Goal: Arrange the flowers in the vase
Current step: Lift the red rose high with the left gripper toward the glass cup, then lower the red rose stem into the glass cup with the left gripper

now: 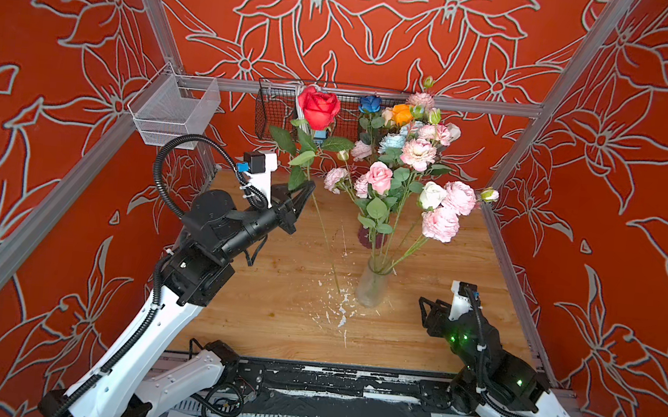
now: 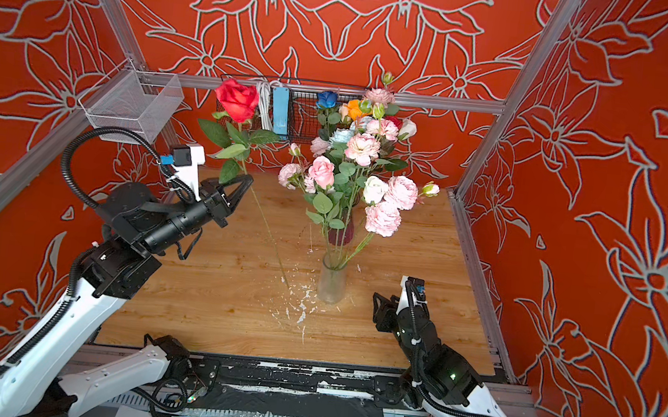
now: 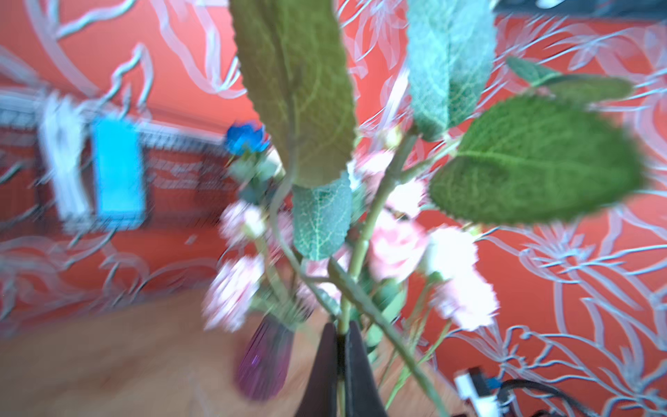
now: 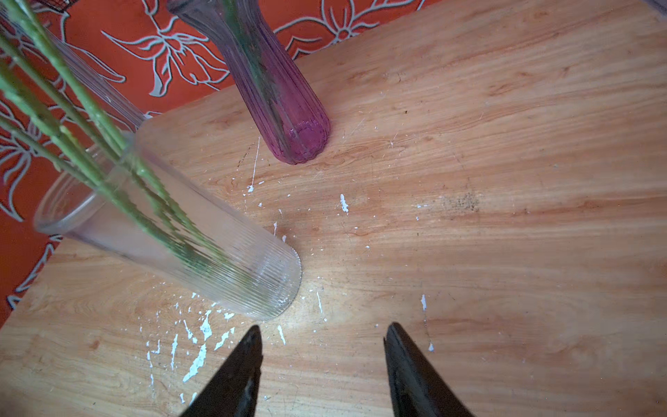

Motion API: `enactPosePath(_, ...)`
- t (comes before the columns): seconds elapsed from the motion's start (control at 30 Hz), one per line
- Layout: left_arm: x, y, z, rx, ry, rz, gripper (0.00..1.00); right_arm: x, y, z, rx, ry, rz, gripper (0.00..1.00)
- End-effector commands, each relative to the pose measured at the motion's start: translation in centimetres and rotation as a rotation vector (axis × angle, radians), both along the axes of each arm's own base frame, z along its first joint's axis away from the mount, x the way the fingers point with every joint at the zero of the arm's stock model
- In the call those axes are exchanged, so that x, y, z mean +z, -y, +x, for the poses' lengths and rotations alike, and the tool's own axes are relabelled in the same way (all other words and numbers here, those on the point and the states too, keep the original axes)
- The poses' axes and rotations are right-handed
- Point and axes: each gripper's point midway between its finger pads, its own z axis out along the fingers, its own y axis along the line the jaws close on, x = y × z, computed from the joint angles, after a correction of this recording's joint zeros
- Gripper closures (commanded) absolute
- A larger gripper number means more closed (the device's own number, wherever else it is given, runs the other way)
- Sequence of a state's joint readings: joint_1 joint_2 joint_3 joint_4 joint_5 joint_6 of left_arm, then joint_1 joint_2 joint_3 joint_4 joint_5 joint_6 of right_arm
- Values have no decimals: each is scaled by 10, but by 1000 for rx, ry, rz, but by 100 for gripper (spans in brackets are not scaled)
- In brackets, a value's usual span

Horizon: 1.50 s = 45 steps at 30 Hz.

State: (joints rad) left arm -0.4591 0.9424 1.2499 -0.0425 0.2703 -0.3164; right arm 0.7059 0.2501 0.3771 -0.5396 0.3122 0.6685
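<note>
Black jaws of the left gripper [image 1: 308, 189] clamp the red rose [image 1: 318, 108] by its stem under the leaves. That stem hangs near upright, its foot low beside the clear ribbed vase [image 1: 373, 285], on its left, so it likely must rise over the rim. Nearer the vase, the right gripper [image 4: 323, 330] gapes empty.

Orange-red patterned walls [image 1: 65, 79] bear grey-white outlined flowers. The pale wood-grain worktop [image 1: 272, 308] is flecked with white. A clear ribbed glass vase [image 1: 370, 290] shows green stems below pale pink ruffled flowers [image 1: 440, 224]. A purple ribbed glass vase [image 4: 288, 119] turns pinker at its base. At upper centre of the frame are a red artificial rose [image 1: 318, 108] with green leaves, a blue rose [image 1: 370, 103] and an orange rose [image 1: 402, 114].
</note>
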Motion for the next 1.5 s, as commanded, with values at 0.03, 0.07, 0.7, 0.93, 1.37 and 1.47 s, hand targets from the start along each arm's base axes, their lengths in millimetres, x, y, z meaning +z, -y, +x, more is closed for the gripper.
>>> enactPosePath(0.03, 36, 27, -15, -116, 153, -30, 100, 4, -6, 2, -4, -22, 86, 44)
enactPosePath(0.07, 37, 35, -14, -140, 158, -22, 100, 5, -5, 3, -6, -27, 85, 44)
enactPosePath(0.7, 43, 122, 6, -93, 405, 98, 100, 13, -10, 12, 11, -13, 98, 44)
enactPosePath(0.93, 33, 132, 24, -52, 408, 146, 100, 15, -8, 14, 8, -7, 89, 44)
enactPosePath(1.37, -56, 146, 44, -75, 202, 192, 100, 7, -7, 11, 7, -21, 87, 44)
enactPosePath(1.47, -71, 147, 42, -91, 161, 182, 100, 9, -9, 13, 11, -17, 97, 44)
